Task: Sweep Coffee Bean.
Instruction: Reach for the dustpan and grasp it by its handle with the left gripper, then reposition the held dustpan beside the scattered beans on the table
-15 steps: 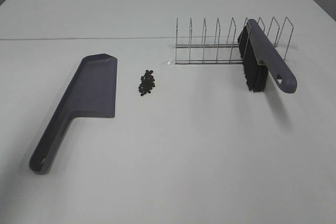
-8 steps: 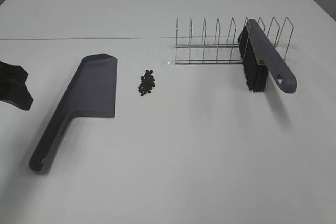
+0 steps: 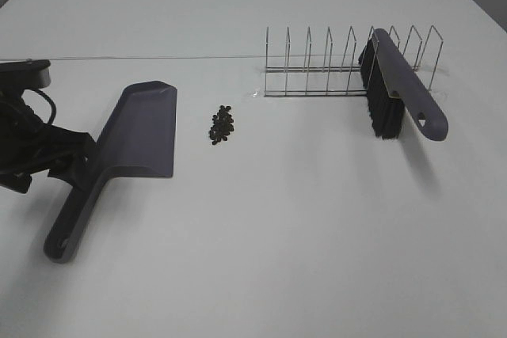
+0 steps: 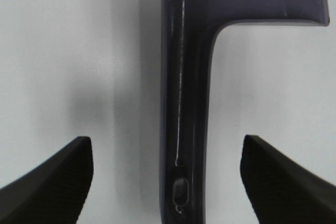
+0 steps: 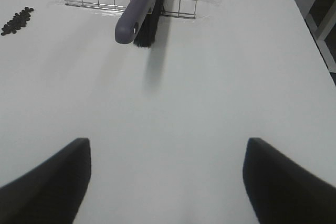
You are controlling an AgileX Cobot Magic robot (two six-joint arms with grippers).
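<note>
While the left end effector [image 4: 165, 145] hangs released, jaws spread either side of the dustpan [image 3: 139, 128] handle, nothing is grasped. Just right of the dustpan, the coffee beans [image 3: 222, 124] are heaped on the bench [image 3: 277, 243]. Further right, the brush [image 3: 404, 89] is propped in a wire rack [image 3: 317, 73]; the right end effector [image 5: 168, 148] is likewise released. If clamped off-centre, the dustpan could be twisted into the coffee beans, scattering them.

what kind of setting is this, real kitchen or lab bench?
Most likely a staged lab tabletop: a plain white table with just task props, a dustpan, a brush leaning in a wire rack, and a neat small pile of coffee beans.
</note>
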